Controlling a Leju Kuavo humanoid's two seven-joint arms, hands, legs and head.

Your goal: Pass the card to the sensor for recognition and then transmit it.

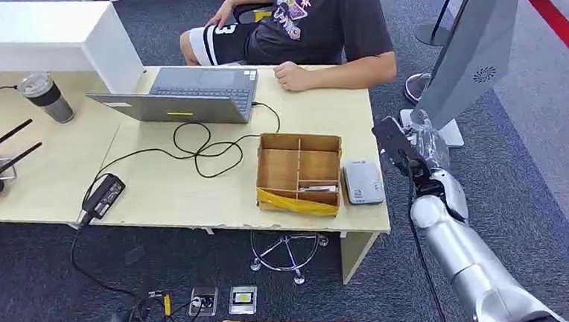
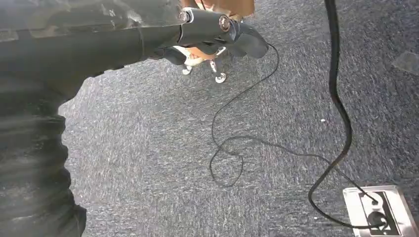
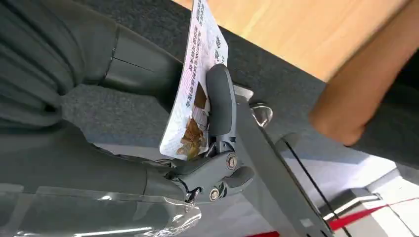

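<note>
Off the right end of the table [image 1: 194,204], over open grey carpet [image 1: 522,191], the right hand [image 1: 404,154] is raised beside the table's right edge, with the silver right arm [image 1: 459,255] running up to it from the lower right. In the right wrist view this hand [image 3: 148,123] pinches the card [image 3: 195,84] between the thick thumb [image 3: 221,101] and the darker fingers behind it; the card stands with its face visible to the camera, its long axis running out past the fingertips toward the tan table edge, printed face turned to the thumb side. On the table, the grey sensor [image 1: 362,181] lies flat at the front right corner, just beside the right wall of a divided cardboard box [image 1: 299,173], and near the hand, with next to no bare tabletop between the sensor and the right edge. A laptop [image 1: 188,94] sits toward the far edge, its black cable [image 1: 199,147] looping across the middle to a power brick [image 1: 104,196] at the front edge. A seated person [image 1: 310,21] rests a forearm on the far right corner. A white slanted stand [image 1: 476,45] rises just beyond the right hand, narrowing the room on that side. The left hand [image 2: 212,29] hangs over the carpet with fingers curled in on nothing, above a thin wire [image 2: 237,143] and a floor socket [image 2: 375,210].
</note>
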